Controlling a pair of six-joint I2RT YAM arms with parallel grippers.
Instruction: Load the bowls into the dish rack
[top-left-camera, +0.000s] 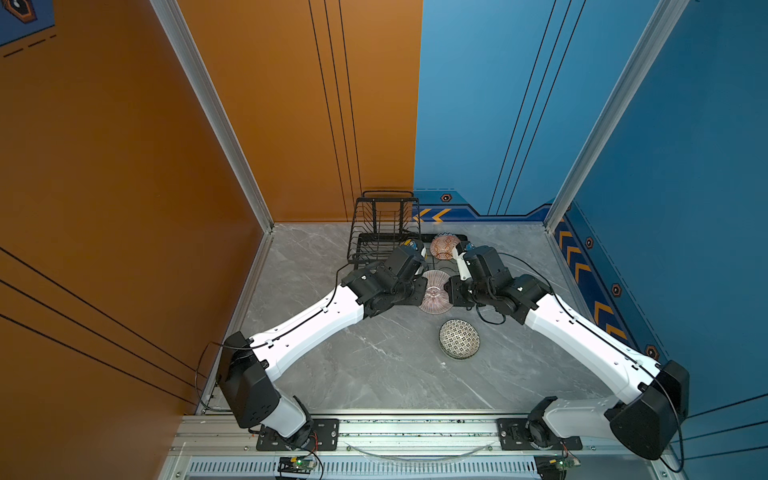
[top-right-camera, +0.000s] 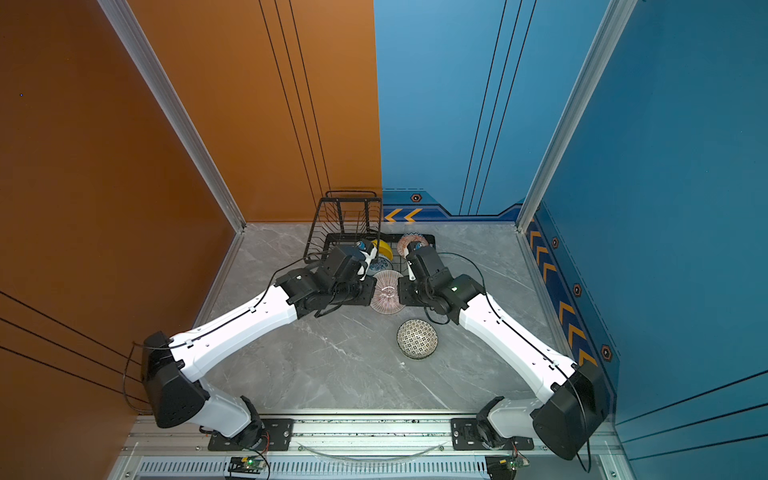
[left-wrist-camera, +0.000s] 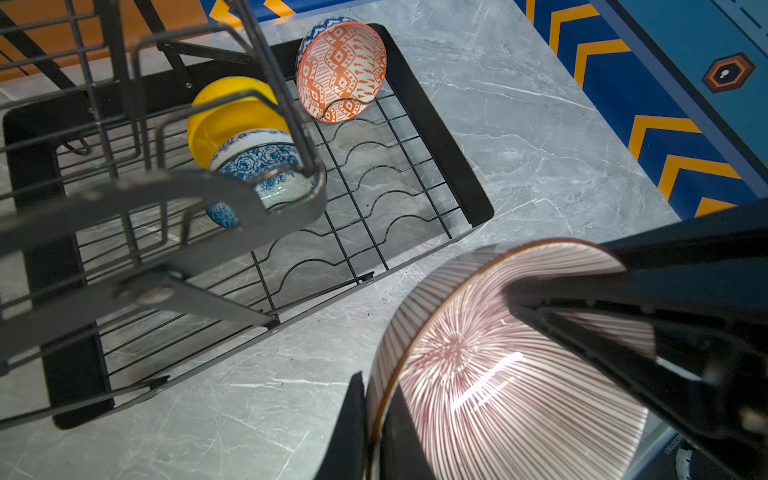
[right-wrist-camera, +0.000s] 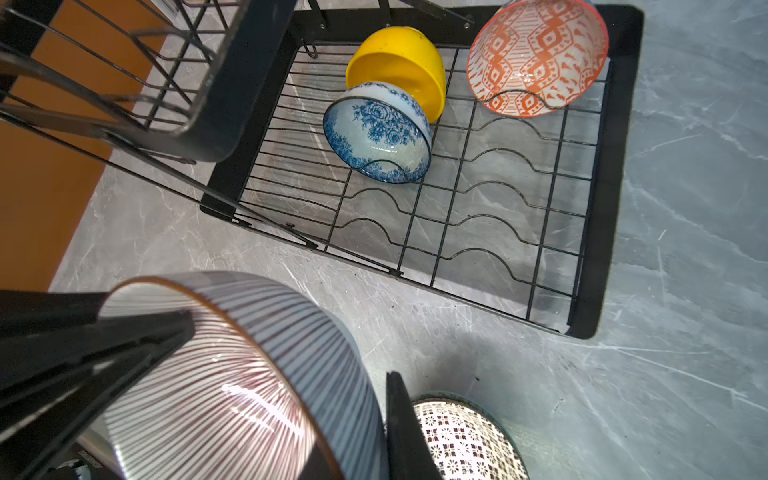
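One glossy round pink-lined bowl beside the wire rack.

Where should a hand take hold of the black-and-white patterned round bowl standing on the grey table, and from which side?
The rim, from straight above. The black-and-white patterned round bowl sits mouth-up on the grey table with its whole rim exposed, so one jaw can likely drop inside the thin wall and one outside; its rounded sides would probably slip.

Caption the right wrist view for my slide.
Right gripper grips the pink bowl; yellow bowl, blue bowl and orange bowl sit in the dish rack.
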